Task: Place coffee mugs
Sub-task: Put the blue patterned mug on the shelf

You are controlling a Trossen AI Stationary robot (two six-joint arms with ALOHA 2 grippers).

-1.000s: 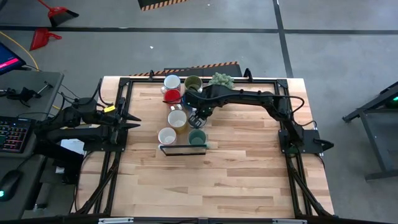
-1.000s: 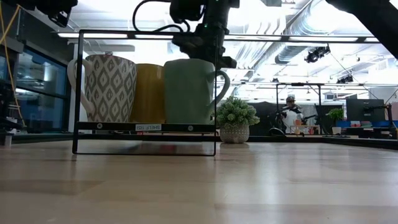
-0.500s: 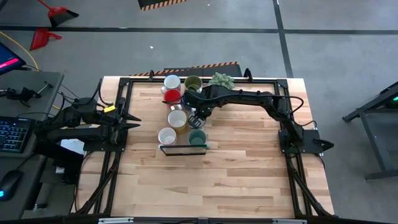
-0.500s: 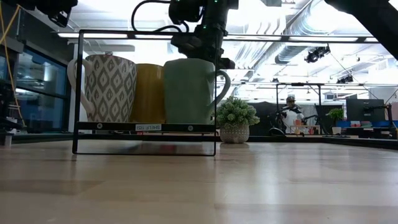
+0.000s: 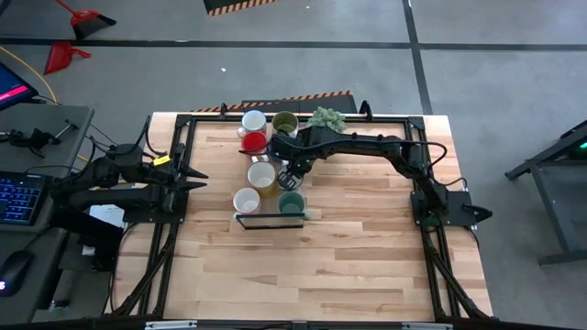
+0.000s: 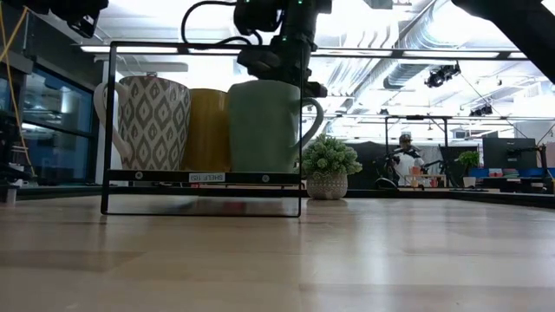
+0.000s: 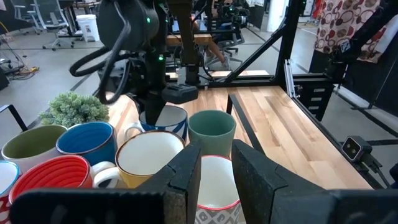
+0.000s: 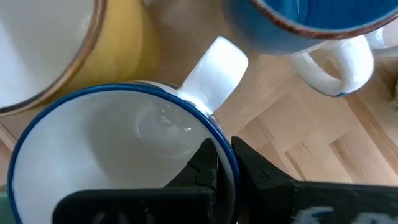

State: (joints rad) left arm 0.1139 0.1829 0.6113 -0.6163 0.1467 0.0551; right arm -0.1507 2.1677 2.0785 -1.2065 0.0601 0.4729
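Note:
My right gripper [image 5: 288, 174] reaches down among the coffee mugs at the table's far middle and is shut on a white mug with a blue rim [image 8: 112, 143], also seen from the left wrist [image 7: 169, 119]. Beside it stand a yellow mug [image 5: 261, 174], a blue mug [image 8: 298, 18], a red mug [image 5: 254, 141], an olive mug [image 5: 284, 121] and a white mug [image 5: 254, 119]. A patterned mug [image 6: 152, 121] and a teal mug [image 6: 264, 126] stand at a black wire shelf [image 6: 204, 178]. My left gripper [image 5: 204, 179] waits open at the table's left edge. My right gripper pinches the blue rim [image 8: 214, 127] of the white mug, a little way round from its handle [image 8: 214, 65]. One finger [image 8: 202, 165] is inside the cup and one [image 8: 255, 168] outside. The fingers come steeply from above. The mug stays upright; whether its base is on the table is hidden.
A small potted plant [image 5: 326, 117] stands at the far edge, right of the olive mug. A black frame [image 5: 431, 202] runs around the table. Bare wood spreads over the near half [image 5: 312, 275]. A desk with a keyboard [image 5: 18, 197] lies off the left edge.

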